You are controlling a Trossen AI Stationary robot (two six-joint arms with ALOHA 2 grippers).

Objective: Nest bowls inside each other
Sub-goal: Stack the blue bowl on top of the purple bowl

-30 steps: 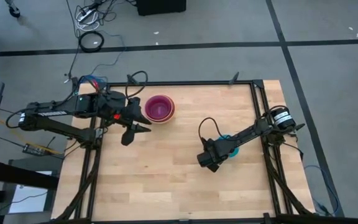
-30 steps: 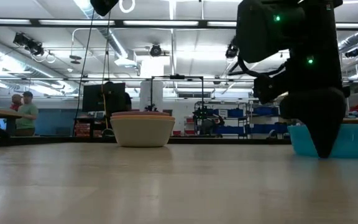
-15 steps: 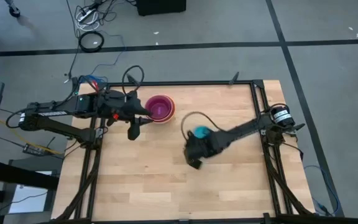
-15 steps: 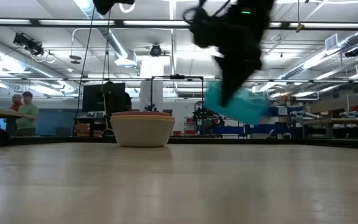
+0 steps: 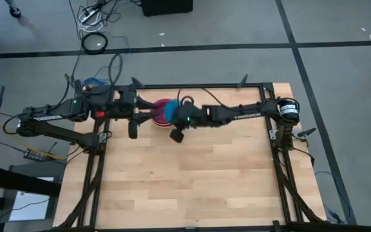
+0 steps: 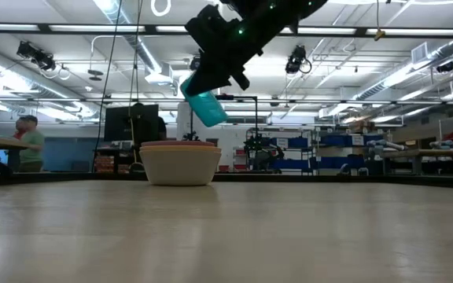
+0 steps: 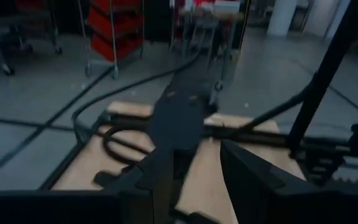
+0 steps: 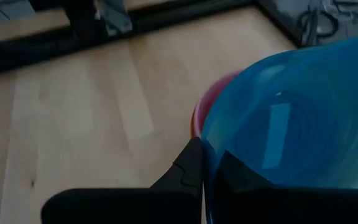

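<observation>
A stack of nested bowls (image 5: 158, 111) stands on its base at the table's far left; in the low view its pale outer bowl (image 6: 181, 165) shows a pink rim. The blue bowl (image 6: 208, 107) hangs tilted just above and right of the stack, and my right gripper (image 8: 209, 168) is shut on it. In the high view the blue bowl (image 5: 171, 111) overlaps the stack's right side. My left gripper (image 7: 201, 180) stands open and holds nothing, just left of the stack (image 5: 145, 115). My right gripper pinches the blue bowl's rim (image 8: 211, 149) between its two fingers, one finger (image 8: 188, 165) outside the wall and the other (image 8: 235, 173) inside. The fingers come slanting down from the table's right side. The bowl is lifted clear and tilted, hanging below the fingers.
My right arm (image 5: 237, 116) reaches across the table's far part from its base at the right edge. The black frame rail (image 5: 198, 86) runs along the far edge. Bare wood (image 5: 192, 180) fills the near half of the table.
My right gripper has taken hold of the blue bowl on the table's right side, lifted it clear and carried it left and toward the far edge, to above the stack; the bowl is now tipped. My left gripper has risen and tipped upward.
</observation>
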